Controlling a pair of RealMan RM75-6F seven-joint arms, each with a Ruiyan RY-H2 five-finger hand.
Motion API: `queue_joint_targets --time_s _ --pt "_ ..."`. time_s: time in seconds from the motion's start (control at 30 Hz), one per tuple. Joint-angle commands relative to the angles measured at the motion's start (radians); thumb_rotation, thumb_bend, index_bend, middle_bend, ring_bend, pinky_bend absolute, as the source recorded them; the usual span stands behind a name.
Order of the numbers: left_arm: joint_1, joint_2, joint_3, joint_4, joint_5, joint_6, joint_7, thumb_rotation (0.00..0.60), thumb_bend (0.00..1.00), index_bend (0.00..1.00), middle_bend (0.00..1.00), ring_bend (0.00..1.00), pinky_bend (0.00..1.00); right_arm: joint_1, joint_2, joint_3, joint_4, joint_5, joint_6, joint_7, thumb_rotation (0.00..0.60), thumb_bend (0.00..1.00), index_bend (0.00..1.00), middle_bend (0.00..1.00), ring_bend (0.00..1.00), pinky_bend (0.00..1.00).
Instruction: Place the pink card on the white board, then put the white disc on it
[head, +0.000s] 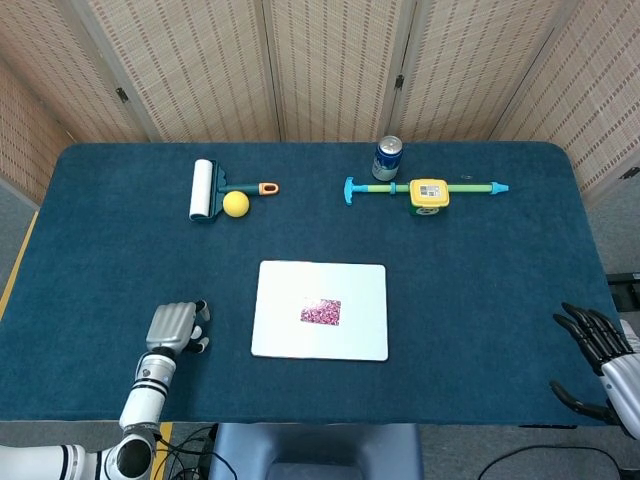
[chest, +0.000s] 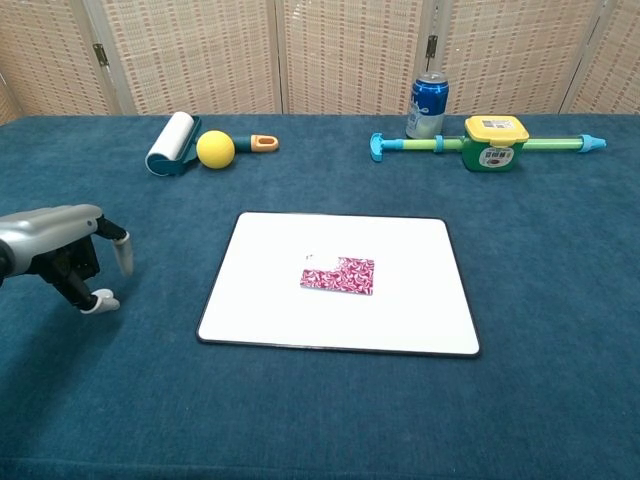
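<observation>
The pink patterned card (head: 320, 312) (chest: 338, 274) lies flat near the middle of the white board (head: 285, 335) (chest: 400, 320). I see a white disc by my left thumb in both views. My left hand (head: 175, 325) (chest: 62, 255) hovers over the blue cloth a little left of the board. Its fingers bend downward, apart from the thumb, and the white disc is between them. My right hand (head: 598, 352) shows only in the head view, at the table's near right corner, with its fingers spread and nothing in it.
Along the far side lie a lint roller (head: 203, 189) (chest: 171, 143), a yellow ball (head: 235, 203) (chest: 215, 149), a blue can (head: 387, 158) (chest: 428, 105) and a green-and-yellow water toy (head: 428, 192) (chest: 490, 143). Folding screens stand behind the table.
</observation>
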Motion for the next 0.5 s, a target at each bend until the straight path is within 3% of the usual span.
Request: queue_joint_targets --time_s 0.03,0.5 --pt "0.006 0.001 0.002 0.013 0.003 -0.015 -0.015 0.600 0.31 0.46 1.00 0.94 1.00 0.000 -0.001 0.000 -0.001 0.001 0.000 -0.003 0.600 0.20 0.00 0.00 0.00 0.00" --pt "0.024 0.012 0.005 0.038 0.019 -0.050 -0.055 0.600 0.31 0.48 1.00 0.94 1.00 0.003 -0.003 0.000 -0.018 0.002 -0.014 -0.034 0.600 0.20 0.00 0.00 0.00 0.00"
